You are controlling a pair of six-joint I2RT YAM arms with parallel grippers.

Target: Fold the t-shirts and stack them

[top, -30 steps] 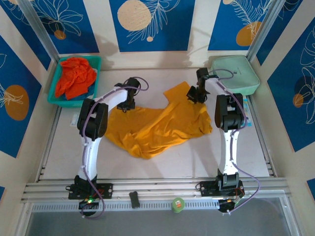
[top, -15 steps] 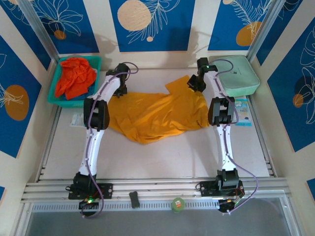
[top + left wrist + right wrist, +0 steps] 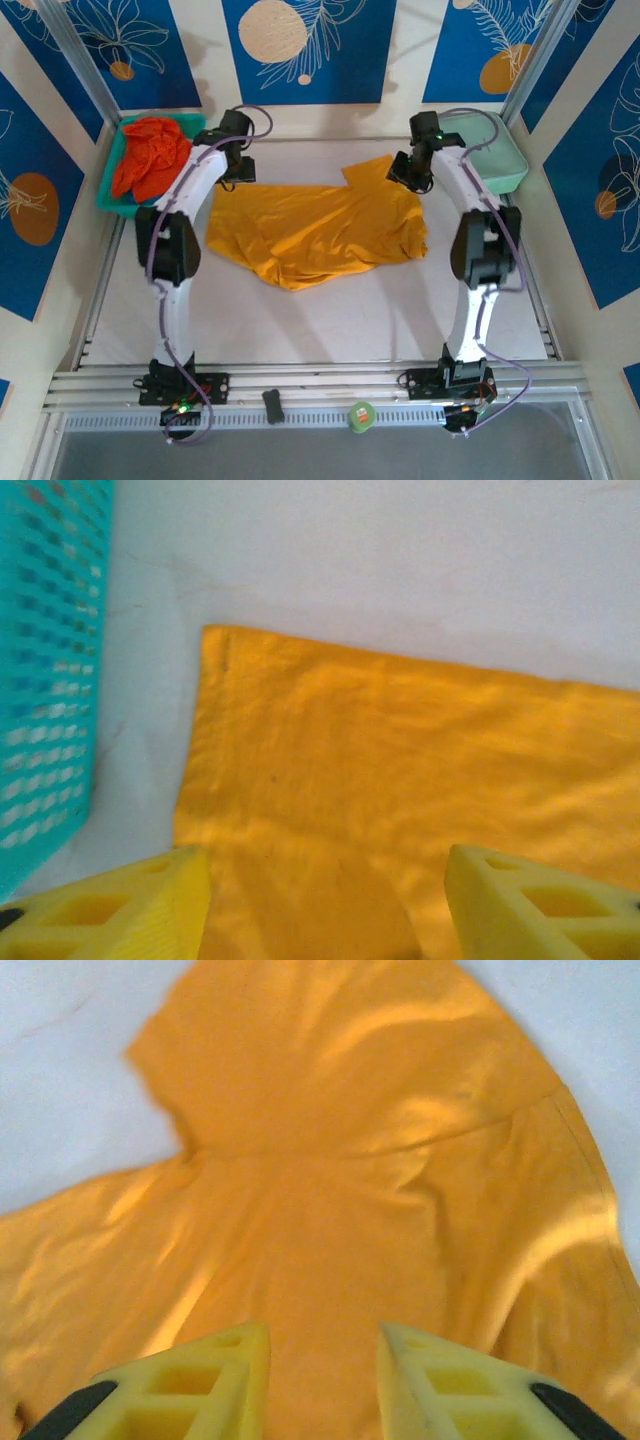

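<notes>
- The teal basket (image 3: 118, 207) is sitting in the far left corner of the table (image 3: 300, 320), holding the crumpled red-orange t-shirt (image 3: 150, 158).
- In the left wrist view, the basket's slotted wall (image 3: 50, 680) is standing just beside the yellow-orange t-shirt's (image 3: 400, 760) corner, with a strip of bare table between them.
- A mint-green case (image 3: 500, 160) is resting in the far right corner, just behind the right arm.
- A small black object (image 3: 273, 404) and a green roll (image 3: 361, 414) are lying on the rail at the near edge, well apart from the cloth.
- The yellow-orange t-shirt (image 3: 320, 235) is lying spread across the middle of the table, nearer the far edge. One sleeve is pointing toward that edge and wrinkles are bunching at the near side.
- The left gripper (image 3: 236, 172) is hovering over the shirt's far left corner. Its yellow fingers (image 3: 130, 905) are standing wide apart, with nothing pinched between them.
- The right gripper (image 3: 408, 175) is hovering over the cloth just below the sleeve (image 3: 320, 1190). Its fingers (image 3: 190, 1380) are parted by a narrower gap, and flat cloth is showing through that gap.
- Neither gripper's fingertips are touching the fabric.
</notes>
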